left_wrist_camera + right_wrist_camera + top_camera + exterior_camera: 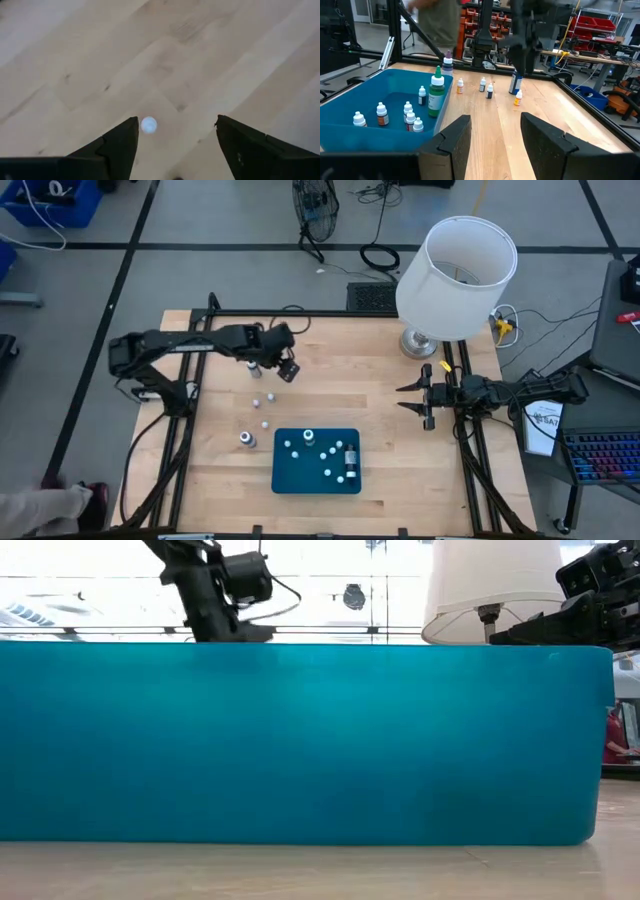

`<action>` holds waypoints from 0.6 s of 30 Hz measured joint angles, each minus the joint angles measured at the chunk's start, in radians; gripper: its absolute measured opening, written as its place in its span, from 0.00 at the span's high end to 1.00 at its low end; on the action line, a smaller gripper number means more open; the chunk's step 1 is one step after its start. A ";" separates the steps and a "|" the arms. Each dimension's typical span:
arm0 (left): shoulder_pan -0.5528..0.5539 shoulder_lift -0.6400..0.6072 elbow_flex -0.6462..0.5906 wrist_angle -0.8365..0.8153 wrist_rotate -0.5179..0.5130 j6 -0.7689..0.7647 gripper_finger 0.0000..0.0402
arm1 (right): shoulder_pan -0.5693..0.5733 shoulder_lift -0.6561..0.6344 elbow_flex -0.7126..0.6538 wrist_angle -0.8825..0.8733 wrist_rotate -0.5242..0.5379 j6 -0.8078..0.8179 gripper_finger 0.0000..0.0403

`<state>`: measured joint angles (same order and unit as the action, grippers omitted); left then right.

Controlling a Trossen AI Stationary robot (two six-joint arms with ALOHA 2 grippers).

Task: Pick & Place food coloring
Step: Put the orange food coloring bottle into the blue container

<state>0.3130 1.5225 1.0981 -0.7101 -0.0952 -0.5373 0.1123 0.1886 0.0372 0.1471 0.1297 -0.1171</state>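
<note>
Your left claw [175, 145] hangs wide open and empty over a bottle [148, 125] on the bare tabletop [210, 60] — centre it before you close; blue tray [290, 480] waits nearer; right claw [492, 135], half-open, holds nothing

Two arms, each ending in one gripper with two fingers: left gripper [175, 137] and right gripper [495, 132]. One table [400, 470]. One blue tray [285, 480], ahead of the right gripper and off to one side. One white lamp [455, 265]. Bottles [381, 113]: seven counted inside the tray from the right gripper's side, six small white-capped ones and one taller green one [436, 95]. Six more stand on the bare wood ahead of that gripper, outside the tray. One pale cap [148, 124] shows between the left gripper's fingers, close to one of them. One person [437, 20] stands past the table.
</note>
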 joint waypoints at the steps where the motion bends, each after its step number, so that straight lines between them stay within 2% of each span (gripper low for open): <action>1: 0.000 0.021 0.000 0.002 -0.001 0.009 0.34 | 0.000 0.000 0.000 0.000 0.000 0.000 0.60; 11: 0.001 0.219 0.000 0.000 0.000 0.051 0.39 | 0.000 0.000 0.000 0.000 0.000 0.000 0.60; 18: 0.001 0.260 0.000 0.005 -0.006 0.071 0.38 | 0.000 0.000 0.000 0.000 0.000 0.000 0.60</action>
<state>0.3138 1.7824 1.0980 -0.7056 -0.1009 -0.4665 0.1123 0.1883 0.0372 0.1471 0.1299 -0.1173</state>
